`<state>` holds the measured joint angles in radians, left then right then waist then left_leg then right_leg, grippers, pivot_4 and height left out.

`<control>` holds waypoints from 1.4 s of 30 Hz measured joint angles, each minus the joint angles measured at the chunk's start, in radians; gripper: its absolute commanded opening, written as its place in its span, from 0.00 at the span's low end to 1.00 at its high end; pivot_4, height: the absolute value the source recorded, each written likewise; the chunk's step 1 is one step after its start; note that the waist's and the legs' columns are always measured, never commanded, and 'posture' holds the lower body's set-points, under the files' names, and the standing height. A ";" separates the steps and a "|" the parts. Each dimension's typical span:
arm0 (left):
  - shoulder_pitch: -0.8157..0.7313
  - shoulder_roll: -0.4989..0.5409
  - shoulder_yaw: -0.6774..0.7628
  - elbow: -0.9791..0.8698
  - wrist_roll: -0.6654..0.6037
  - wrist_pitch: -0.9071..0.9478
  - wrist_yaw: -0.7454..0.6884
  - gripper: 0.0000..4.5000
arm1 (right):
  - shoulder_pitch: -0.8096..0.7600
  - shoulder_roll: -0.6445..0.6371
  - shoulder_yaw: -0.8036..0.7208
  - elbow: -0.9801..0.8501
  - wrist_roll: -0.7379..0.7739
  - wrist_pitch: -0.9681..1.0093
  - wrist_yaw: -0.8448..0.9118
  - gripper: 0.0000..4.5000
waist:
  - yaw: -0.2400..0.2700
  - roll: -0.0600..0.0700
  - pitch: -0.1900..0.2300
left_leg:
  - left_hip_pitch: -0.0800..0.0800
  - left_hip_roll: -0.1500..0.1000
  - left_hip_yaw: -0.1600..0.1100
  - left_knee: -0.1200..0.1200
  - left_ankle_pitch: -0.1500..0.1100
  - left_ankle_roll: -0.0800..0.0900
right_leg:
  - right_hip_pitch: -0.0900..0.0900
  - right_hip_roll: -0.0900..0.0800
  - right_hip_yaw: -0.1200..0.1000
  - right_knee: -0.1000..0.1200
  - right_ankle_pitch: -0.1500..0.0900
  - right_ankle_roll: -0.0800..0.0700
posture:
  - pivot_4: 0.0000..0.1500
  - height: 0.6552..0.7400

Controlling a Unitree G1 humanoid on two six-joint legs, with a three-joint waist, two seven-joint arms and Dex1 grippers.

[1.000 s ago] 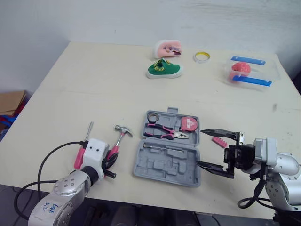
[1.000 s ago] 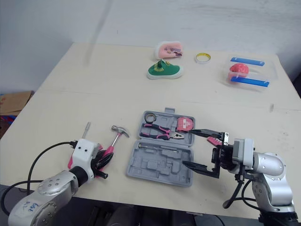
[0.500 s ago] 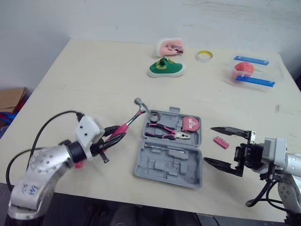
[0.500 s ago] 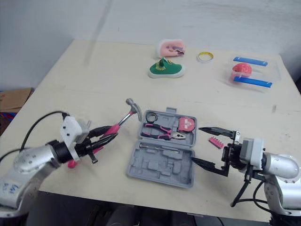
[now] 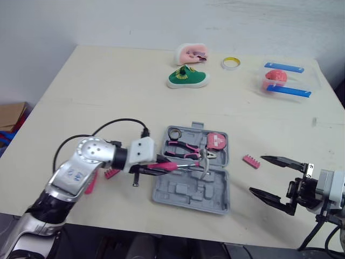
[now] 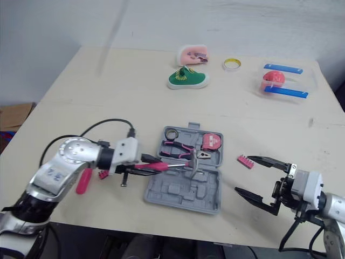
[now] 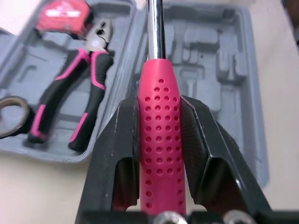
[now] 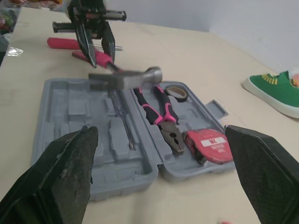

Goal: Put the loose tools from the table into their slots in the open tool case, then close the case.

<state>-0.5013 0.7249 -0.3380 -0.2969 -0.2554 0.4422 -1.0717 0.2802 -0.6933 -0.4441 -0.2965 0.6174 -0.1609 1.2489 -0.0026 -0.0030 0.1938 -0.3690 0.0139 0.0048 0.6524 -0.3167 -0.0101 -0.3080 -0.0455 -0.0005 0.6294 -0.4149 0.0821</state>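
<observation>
Carrying hammer [image 5: 172,165] by its pink grip, left fingers [image 7: 112,154] clamped on it. Head hangs over the open tool case [image 5: 183,193] near the hinge, likely lining up its slot. Far half holds pliers [image 5: 186,150], tape measure [image 5: 216,142] and tape roll [image 5: 174,133]; near half is mostly bare slots. Right fingers [image 5: 283,161] spread wide beside the case. Bit holder [image 5: 250,161] and pink screwdriver [image 6: 82,181] lie loose on the worktop [image 5: 108,97].

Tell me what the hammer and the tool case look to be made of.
The hammer: its grip looks like pink plastic or rubber, matte and dotted with small holes; the shaft above the grip is bright and mirror-like, likely polished steel. The tool case: probably moulded grey plastic with a dull finish, judging by the tool-shaped recesses formed into both halves.
</observation>
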 measured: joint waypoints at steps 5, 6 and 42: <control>-0.115 -0.088 -0.118 0.002 0.043 0.118 -0.005 0.13 | 0.064 0.032 0.000 -0.053 -0.002 -0.015 -0.017 1.00 | 0.004 0.000 0.000 | -0.001 0.000 -0.001 0.001 0.000 0.000 | 0.000 0.001 0.000 0.000 0.000 0.000 | 1.00 1.00; -0.138 -0.093 -0.136 0.002 0.052 0.138 -0.010 0.13 | 0.074 0.033 0.001 -0.059 -0.002 -0.017 -0.019 1.00 | 0.004 0.000 0.000 | 0.000 0.000 0.000 0.001 0.000 0.000 | 0.000 0.001 0.001 0.000 0.000 0.001 | 1.00 1.00; -0.247 -0.181 -0.248 0.025 0.192 0.190 -0.045 0.71 | 0.110 0.054 0.010 -0.064 -0.014 -0.077 -0.033 1.00 | 0.004 -0.001 0.000 | 0.000 0.000 0.000 0.008 0.000 0.000 | 0.000 0.001 0.002 0.008 0.000 0.001 | 1.00 1.00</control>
<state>-0.7484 0.5434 -0.5861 -0.2716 -0.0637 0.6325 -1.1171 0.3903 -0.6393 -0.4345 -0.3602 0.6037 -0.2380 1.2154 0.0012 -0.0036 0.1941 -0.3693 0.0142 0.0048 0.6600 -0.3170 -0.0097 -0.3083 -0.0444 0.0015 0.6371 -0.4146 0.0828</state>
